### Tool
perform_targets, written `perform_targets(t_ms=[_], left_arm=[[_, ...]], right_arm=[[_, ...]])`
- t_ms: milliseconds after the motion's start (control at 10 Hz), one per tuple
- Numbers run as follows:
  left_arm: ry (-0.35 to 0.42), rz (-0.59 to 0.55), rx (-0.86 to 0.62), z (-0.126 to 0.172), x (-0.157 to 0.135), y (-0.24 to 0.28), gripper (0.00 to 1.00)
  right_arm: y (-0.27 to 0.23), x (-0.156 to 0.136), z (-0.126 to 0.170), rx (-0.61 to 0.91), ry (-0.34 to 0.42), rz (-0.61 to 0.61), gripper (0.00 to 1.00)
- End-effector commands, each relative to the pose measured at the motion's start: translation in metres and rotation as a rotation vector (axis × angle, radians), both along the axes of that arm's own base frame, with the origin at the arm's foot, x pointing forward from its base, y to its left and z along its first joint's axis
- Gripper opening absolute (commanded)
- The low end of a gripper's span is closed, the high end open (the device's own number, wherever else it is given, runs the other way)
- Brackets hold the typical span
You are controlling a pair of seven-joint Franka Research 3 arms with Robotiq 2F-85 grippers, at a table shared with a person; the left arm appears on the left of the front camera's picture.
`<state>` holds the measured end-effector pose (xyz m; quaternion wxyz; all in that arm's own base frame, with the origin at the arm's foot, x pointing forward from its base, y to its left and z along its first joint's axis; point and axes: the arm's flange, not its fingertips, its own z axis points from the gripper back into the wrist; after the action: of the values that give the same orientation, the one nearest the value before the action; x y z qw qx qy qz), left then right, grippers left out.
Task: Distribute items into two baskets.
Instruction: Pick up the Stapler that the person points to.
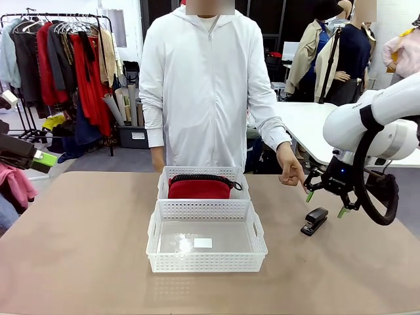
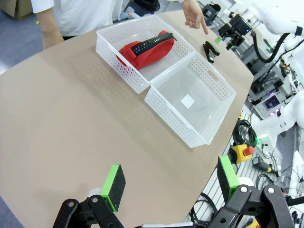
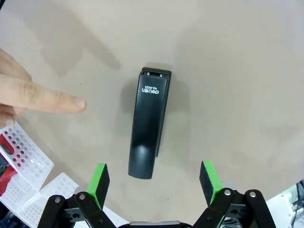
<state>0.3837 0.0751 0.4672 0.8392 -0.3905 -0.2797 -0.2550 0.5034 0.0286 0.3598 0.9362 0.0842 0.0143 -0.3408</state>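
The stapler (image 3: 148, 128) is centred beneath the right gripper (image 3: 154, 176), spread open, apparently not yet touching; descent and closing are required next.

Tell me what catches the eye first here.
The red pouch stands out in the far basket, behind the near basket. On the table at the robot's right, the open right gripper hovers over the black stapler, and the person's hand points down at it.
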Motion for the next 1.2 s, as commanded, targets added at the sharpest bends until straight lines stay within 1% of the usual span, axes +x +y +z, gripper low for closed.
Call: perform_targets(t_ms=[0, 400, 600, 1100], left_arm=[[0.0, 0.0, -0.014, 0.001, -0.001, 0.0, 1.0], [0.0, 0.0, -0.014, 0.001, -0.001, 0.0, 1.0], [0.0, 0.0, -0.014, 0.001, -0.001, 0.0, 1.0], [0.0, 0.0, -0.014, 0.001, -0.001, 0.0, 1.0]], right_arm=[[0.005, 0.013, -0.004, -0.026, 0.02, -0.042, 1.0], [-0.002, 0.022, -0.022, -0.057, 0.017, -0.064, 1.0], [-0.003, 0.022, -0.032, -0.044, 0.017, -0.089, 1.0], [0.006, 0.018, -0.054, -0.063, 0.038, -0.089, 1.0]])
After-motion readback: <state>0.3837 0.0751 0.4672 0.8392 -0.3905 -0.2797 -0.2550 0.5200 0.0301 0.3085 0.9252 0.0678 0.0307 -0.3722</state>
